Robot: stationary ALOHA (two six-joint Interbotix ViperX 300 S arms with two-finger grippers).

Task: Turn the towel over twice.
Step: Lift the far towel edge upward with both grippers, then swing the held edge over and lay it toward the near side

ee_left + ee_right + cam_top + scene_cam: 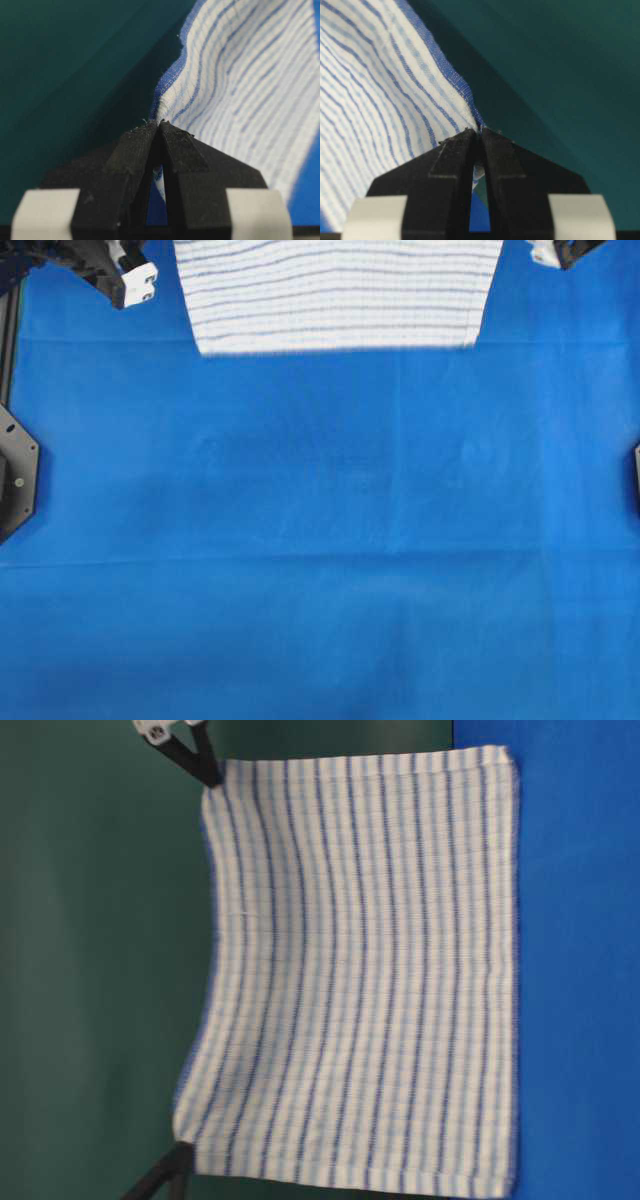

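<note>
1. Left gripper (159, 122): fingertips pressed together and clamped on one upper corner of the towel (240, 85). Seen from overhead, this gripper (140, 285) sits at the far left edge of the work area, just beside the towel's edge.
2. Towel: white with dark-blue and light-blue stripes, held up off the table by its two upper corners. In the table-level view the towel (370, 980) hangs as a spread sheet, its top edge sagging between the corners and its lower edge at the blue table cover (580, 960); contact there cannot be confirmed.
3. Overhead, the towel (340, 295) occupies the far middle, above the blue table cover (320, 540).
4. Right gripper (481, 129): fingertips likewise clamped on the towel's other upper corner (385, 95). Overhead, its body (548, 252) is at the far right.
</note>
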